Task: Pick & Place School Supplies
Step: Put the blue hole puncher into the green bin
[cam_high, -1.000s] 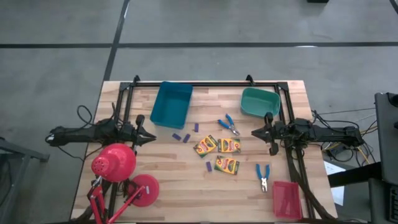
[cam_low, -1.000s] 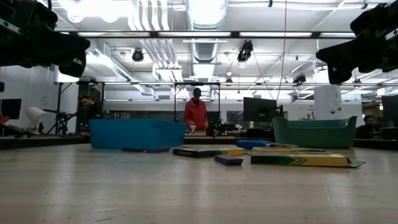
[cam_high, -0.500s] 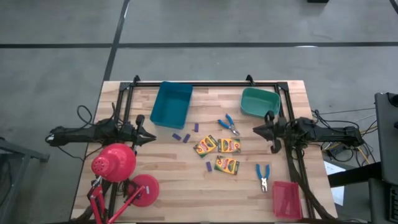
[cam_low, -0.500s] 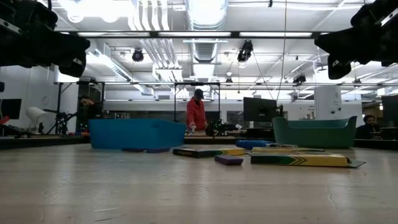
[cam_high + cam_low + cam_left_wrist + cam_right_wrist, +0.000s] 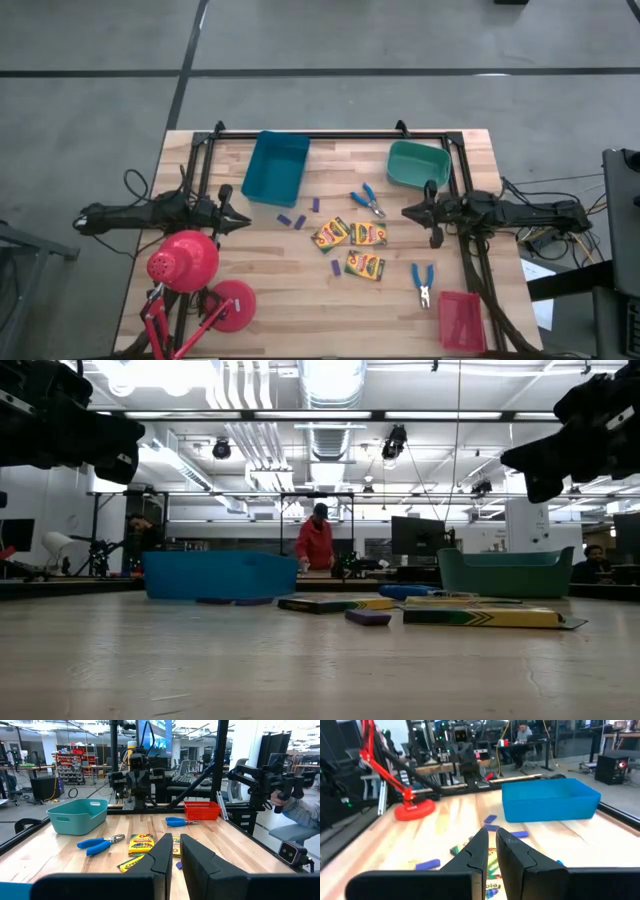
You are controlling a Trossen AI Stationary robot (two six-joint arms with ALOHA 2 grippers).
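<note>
Three yellow crayon boxes (image 5: 330, 234), (image 5: 368, 234), (image 5: 364, 266) lie flat at the table's middle. One pair of blue-handled pliers (image 5: 368, 200) lies just beyond them. Another (image 5: 422, 282) lies toward the near right. Small purple sticks (image 5: 291, 221), (image 5: 315, 205), (image 5: 334, 268) lie scattered around the boxes. My left gripper (image 5: 246, 222) hovers shut at the table's left, pointing level toward the boxes (image 5: 142, 842). My right gripper (image 5: 405, 212) hovers shut at the right, pointing level toward them (image 5: 492, 834). Neither touches anything.
A blue tray (image 5: 275, 166) stands at the far left, a teal tray (image 5: 418, 165) at the far right and a red tray (image 5: 460, 320) at the near right corner. A red desk lamp (image 5: 185, 262) stands at the near left. A person (image 5: 316, 540) stands beyond the table.
</note>
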